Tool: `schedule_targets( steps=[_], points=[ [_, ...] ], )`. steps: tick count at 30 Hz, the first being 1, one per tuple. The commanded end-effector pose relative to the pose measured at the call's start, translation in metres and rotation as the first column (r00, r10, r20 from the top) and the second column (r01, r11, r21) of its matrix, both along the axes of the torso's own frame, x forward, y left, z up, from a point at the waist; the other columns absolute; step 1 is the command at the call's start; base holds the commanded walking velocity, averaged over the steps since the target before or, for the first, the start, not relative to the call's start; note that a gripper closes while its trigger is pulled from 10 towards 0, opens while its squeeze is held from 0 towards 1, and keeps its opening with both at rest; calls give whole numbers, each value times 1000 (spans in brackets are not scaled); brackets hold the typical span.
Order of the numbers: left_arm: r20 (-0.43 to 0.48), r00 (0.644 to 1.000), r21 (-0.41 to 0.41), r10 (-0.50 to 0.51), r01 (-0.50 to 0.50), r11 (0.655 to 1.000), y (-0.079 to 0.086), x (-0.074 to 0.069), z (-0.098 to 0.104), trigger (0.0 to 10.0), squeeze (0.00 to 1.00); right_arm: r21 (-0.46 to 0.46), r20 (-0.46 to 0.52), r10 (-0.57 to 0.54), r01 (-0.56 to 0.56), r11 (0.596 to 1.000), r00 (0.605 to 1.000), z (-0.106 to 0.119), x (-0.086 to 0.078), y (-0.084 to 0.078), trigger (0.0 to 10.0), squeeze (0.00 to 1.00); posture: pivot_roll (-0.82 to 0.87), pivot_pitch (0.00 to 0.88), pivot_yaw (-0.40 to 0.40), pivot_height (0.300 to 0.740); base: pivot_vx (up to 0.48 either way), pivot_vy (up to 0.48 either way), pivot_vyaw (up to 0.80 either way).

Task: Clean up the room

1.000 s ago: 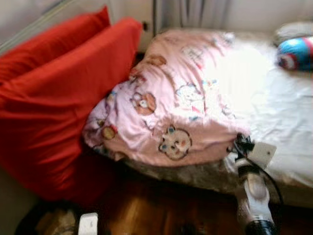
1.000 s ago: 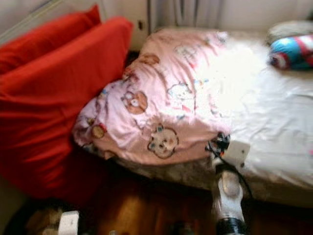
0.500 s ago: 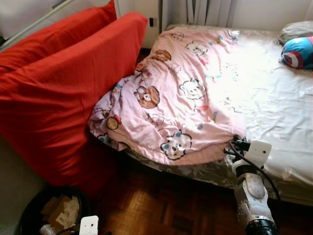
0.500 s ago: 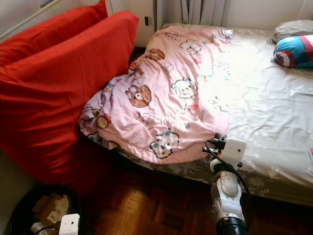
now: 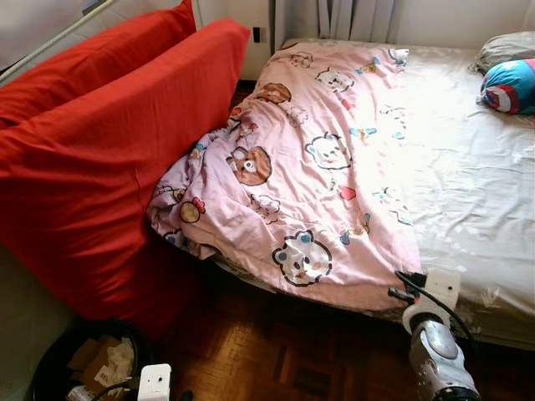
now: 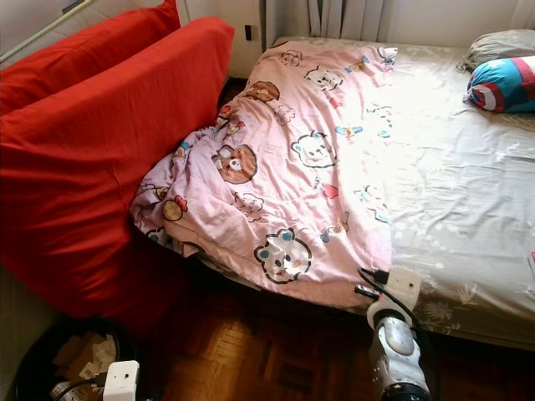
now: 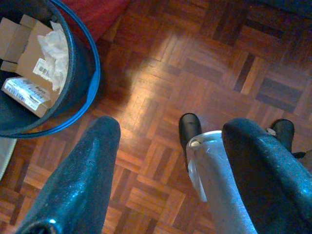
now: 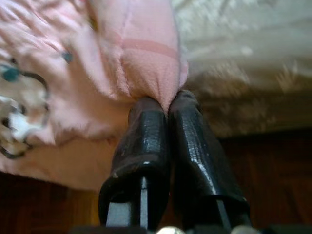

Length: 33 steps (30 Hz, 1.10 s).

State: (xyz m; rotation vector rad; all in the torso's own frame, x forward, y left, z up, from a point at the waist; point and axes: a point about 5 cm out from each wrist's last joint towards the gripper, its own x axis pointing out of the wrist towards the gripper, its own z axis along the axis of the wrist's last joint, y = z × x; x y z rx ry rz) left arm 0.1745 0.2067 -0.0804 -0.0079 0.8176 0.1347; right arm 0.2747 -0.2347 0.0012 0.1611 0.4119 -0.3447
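We see one pink cartoon-bear blanket [image 5: 318, 167], rumpled, on the bed [image 5: 476, 184] beside two red cushions [image 5: 100, 159]. Right gripper [image 8: 168, 105] pinches its corner; left gripper [image 7: 170, 131] spread, over floor.

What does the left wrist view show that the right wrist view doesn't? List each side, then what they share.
Left wrist view: the open left pincer hanging over the floor, beside a black bin holding cardboard and paper. Right wrist view: the right pincer shut on the corner of the pink blanket at the edge of the bed. Both: dark parquet floor and a pair of black fingers.
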Motion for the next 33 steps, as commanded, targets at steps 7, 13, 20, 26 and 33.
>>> schedule_targets(
  steps=[7,13,20,26,33],
  points=[
    [-24,1000,6,-4,4,1000,1,-7,-3,10000,0,7,-125,-43,44,999,991,-24,-25,-8,10000,0,-128,126,52,740,0,0,0],
    [-28,1000,9,-12,13,1000,1,-7,-3,10000,0,8,-123,-45,46,999,991,-25,-25,-7,10000,682,-129,127,55,740,0,0,0],
    [-31,999,11,-16,16,1000,1,-8,-4,10000,0,-5,-116,-53,53,999,992,-23,-23,-8,10000,647,-127,128,54,740,0,0,0],
    [-31,999,10,-17,17,1000,1,-9,-4,10000,0,2,-127,-49,50,999,991,-25,-24,-7,10000,192,-127,127,53,740,0,0,0],
    [-38,999,5,-14,14,1000,1,-9,-5,10000,0,84,-150,61,-49,995,987,-41,-39,9,10000,0,-135,126,52,740,0,0,0]
  ],
)
